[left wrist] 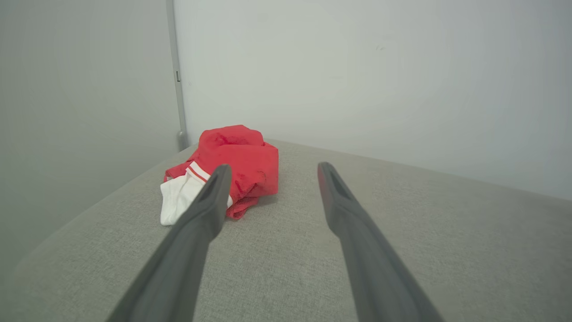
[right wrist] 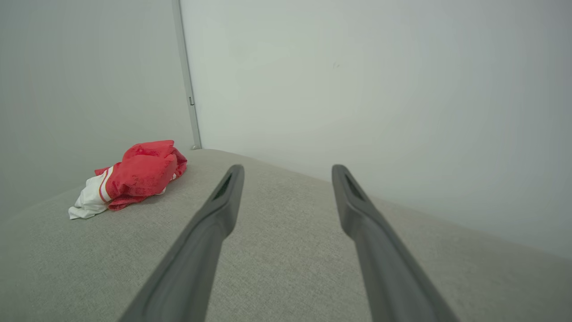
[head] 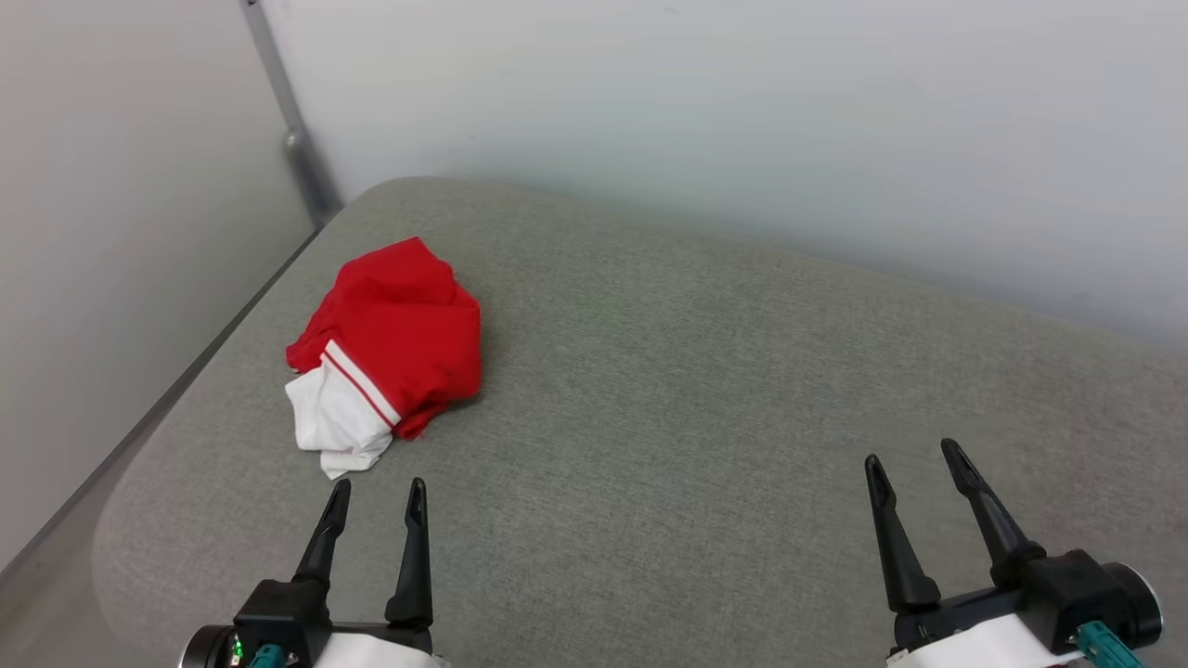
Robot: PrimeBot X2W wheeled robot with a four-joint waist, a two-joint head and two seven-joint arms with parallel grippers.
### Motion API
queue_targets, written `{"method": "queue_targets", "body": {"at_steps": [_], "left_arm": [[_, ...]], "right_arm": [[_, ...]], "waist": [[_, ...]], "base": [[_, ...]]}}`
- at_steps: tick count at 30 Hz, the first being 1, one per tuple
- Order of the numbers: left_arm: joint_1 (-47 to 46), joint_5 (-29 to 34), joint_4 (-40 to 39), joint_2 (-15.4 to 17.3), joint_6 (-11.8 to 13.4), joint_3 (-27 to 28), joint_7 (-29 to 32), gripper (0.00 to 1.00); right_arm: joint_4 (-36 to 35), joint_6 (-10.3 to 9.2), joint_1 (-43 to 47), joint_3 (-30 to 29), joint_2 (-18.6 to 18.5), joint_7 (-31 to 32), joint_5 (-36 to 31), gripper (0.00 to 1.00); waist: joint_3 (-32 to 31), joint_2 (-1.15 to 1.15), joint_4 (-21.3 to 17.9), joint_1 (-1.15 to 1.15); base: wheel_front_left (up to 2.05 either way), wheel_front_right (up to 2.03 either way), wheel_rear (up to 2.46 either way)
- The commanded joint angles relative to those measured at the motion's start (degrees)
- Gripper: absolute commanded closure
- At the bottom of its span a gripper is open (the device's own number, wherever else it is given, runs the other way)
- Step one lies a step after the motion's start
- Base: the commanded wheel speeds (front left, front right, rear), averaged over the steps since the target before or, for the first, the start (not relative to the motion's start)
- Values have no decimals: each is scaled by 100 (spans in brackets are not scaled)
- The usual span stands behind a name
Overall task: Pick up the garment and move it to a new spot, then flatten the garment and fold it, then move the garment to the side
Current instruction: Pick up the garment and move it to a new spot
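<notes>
Garment point(head: 394, 339), crumpled red heap, white sleeve — left end effector point(head: 380, 484), right end effector point(head: 910, 452) spread.

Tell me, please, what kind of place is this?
Probably a plain indoor test corner rather than a lived-in room: a grey fabric-covered padded surface, bare pale walls meeting at a metal post, and one crumpled red-and-white garment lying on that surface.
</notes>
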Motion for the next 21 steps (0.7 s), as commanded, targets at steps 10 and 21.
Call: {"method": "queue_targets", "body": {"at_steps": [10,21], "left_arm": [[66,67,-9,-6,-52,-36,-16,0],[75,10,-35,-6,-81,11,-16,0]], "right_arm": [[49,-4,1,99,1,-12,46,0],[55,-4,-48,113,1,-12,91,0]], "waist": [[-20,0,584,0],[-35,0,676,0]], "base": [[0,0,0],[0,0,0]]}}
